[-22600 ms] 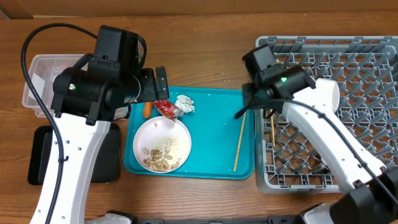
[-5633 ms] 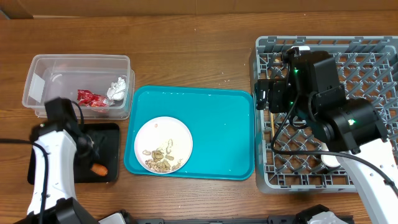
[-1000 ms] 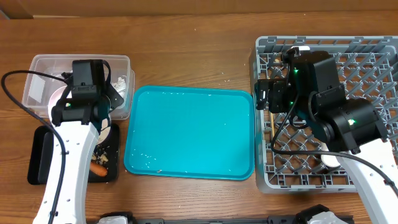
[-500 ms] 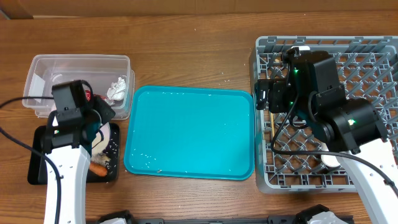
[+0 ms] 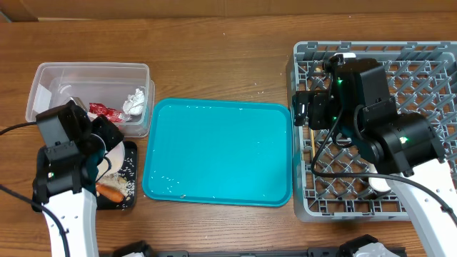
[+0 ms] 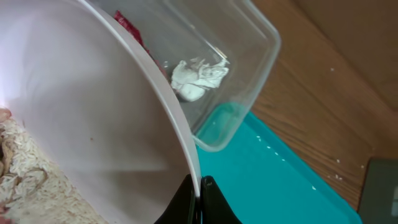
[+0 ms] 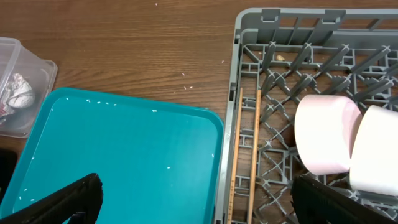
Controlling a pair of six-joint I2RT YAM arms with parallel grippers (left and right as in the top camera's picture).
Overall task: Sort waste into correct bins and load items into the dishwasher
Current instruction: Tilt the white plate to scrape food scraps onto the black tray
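Over the black tray [image 5: 131, 150] at the bottom left, your left gripper [image 6: 199, 198] is pinched tight on the rim of the white plate [image 6: 93, 118]. The plate is tilted, and the beige scraps [image 5: 127, 182] and the carrot [image 5: 108, 191] are lying in that tray. The red wrapper [image 5: 100, 112] and tissue [image 5: 134, 100] sit in the clear tub [image 5: 50, 75]. Your right gripper [image 7: 196, 183] hangs wide open with nothing in it, by the left edge of the dish rack [image 5: 428, 57], where both chopsticks [image 7: 239, 155] lie near two bowls [image 7: 326, 134].
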